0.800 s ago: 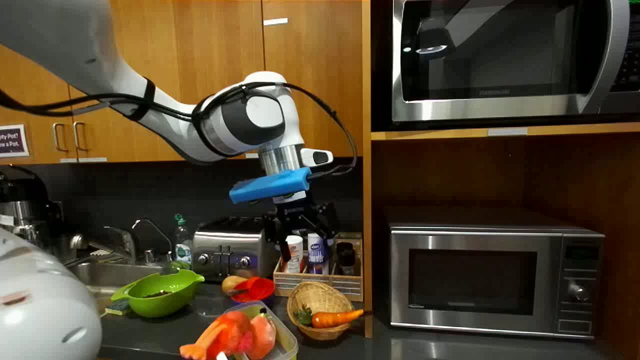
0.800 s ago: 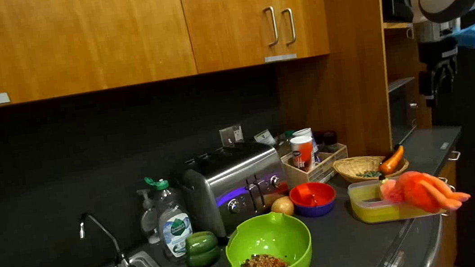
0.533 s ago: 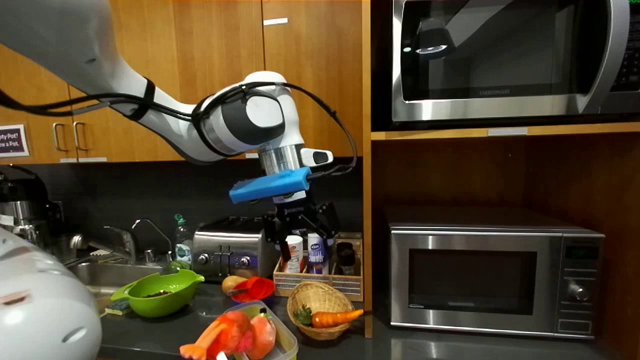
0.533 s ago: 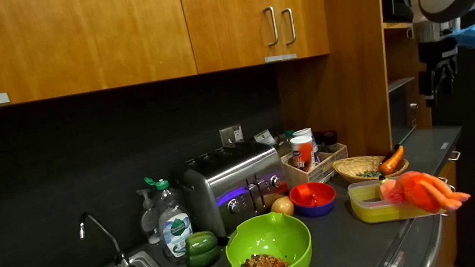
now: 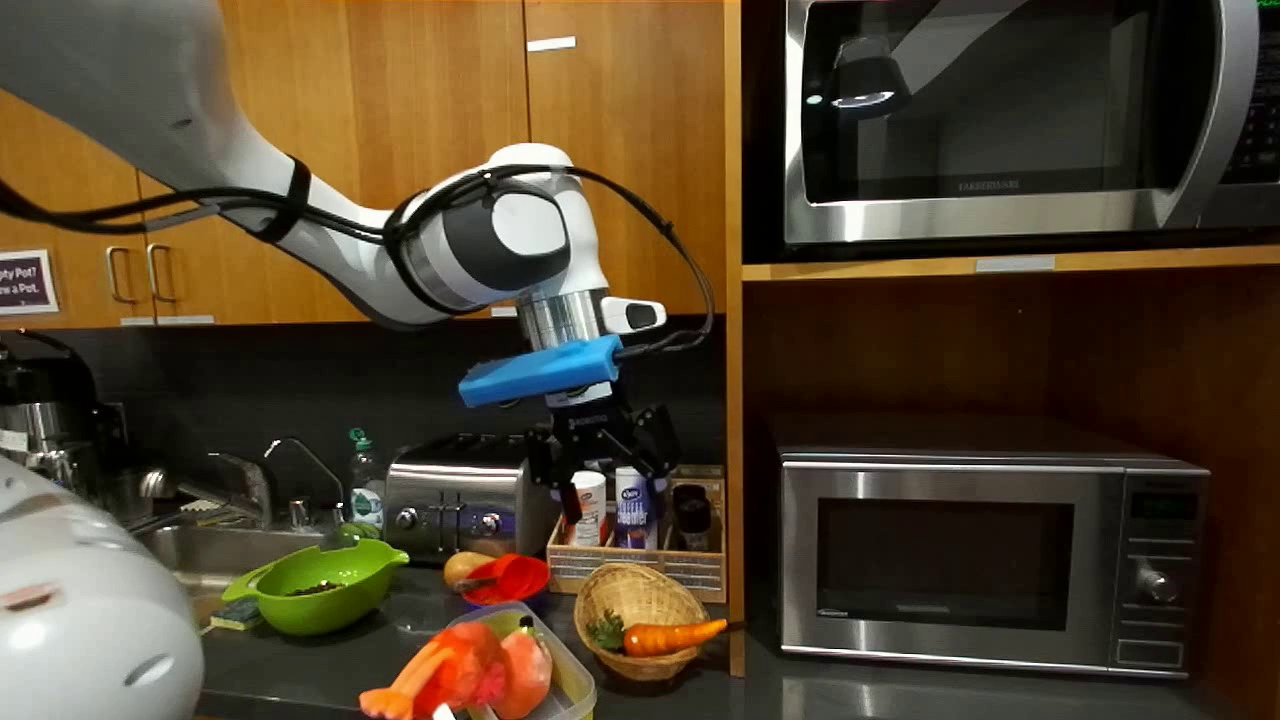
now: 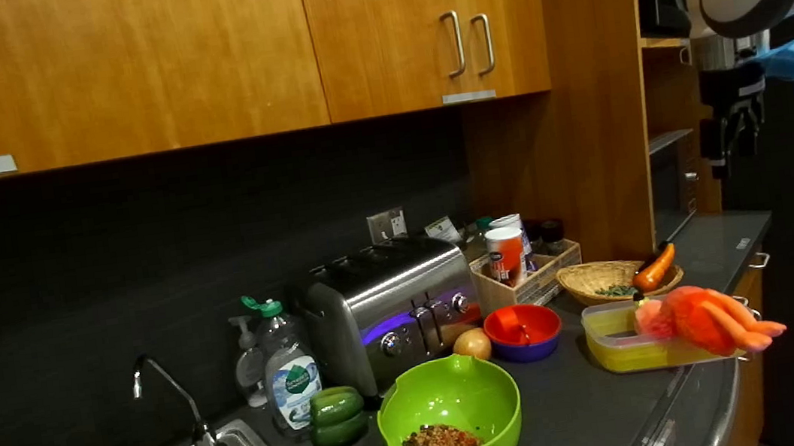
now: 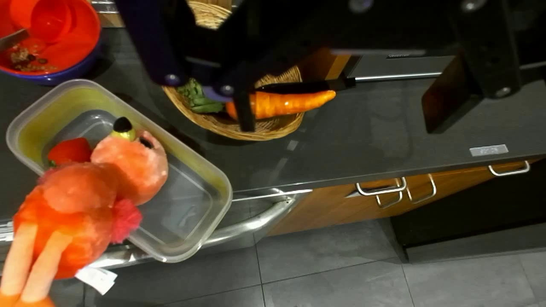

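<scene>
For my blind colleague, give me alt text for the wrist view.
Open, empty fingers hang at the top, one partly hiding a carrot jutting from a wicker basket. At left, an orange plush bird lies across the rim of a clear container, with a red bowl at upper left.

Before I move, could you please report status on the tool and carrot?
Tool open, empty, touching nothing. Carrot in wicker basket, tip past the rim. Dark item close alongside, possibly in the way.
</scene>
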`<state>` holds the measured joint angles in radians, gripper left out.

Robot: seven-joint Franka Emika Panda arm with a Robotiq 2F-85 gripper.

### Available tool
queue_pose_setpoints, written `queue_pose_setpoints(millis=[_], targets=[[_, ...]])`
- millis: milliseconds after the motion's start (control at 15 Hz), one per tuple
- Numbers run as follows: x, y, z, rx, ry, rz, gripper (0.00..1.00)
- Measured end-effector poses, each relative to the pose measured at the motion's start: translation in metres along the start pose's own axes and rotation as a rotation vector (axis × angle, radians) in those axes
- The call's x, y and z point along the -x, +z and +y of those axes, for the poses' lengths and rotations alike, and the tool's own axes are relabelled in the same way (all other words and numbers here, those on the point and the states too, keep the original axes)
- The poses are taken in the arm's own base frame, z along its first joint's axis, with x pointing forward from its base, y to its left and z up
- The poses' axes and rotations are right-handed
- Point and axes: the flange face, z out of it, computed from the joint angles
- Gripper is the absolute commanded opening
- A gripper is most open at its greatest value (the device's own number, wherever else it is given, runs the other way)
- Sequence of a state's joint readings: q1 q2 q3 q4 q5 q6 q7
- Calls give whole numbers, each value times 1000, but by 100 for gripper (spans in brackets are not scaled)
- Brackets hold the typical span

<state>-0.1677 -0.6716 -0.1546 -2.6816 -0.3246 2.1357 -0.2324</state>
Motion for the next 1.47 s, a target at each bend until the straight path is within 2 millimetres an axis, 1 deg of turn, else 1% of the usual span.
queue_pose_setpoints(millis=[67, 133, 200, 267, 400, 533, 600, 733, 867, 1067, 1200, 1467], targets=[[0, 1, -2, -1, -5, -2, 100], [-1, 3, -9, -14, -30, -10, 100], [-1, 9, -23, -38, -72, -24, 100], [-2, 16, -44, -71, -117, -39, 100], [1, 31, -92, -135, -212, -76, 100], [2, 35, -130, -192, -303, -110, 100], [1, 36, -144, -214, -339, -125, 100], [1, 38, -160, -235, -381, -148, 100], [1, 40, -164, -235, -400, -160, 100], [2, 42, -161, -239, -397, -178, 100], [3, 47, -150, -244, -363, -187, 100], [8, 61, -113, -279, -281, -205, 100]])
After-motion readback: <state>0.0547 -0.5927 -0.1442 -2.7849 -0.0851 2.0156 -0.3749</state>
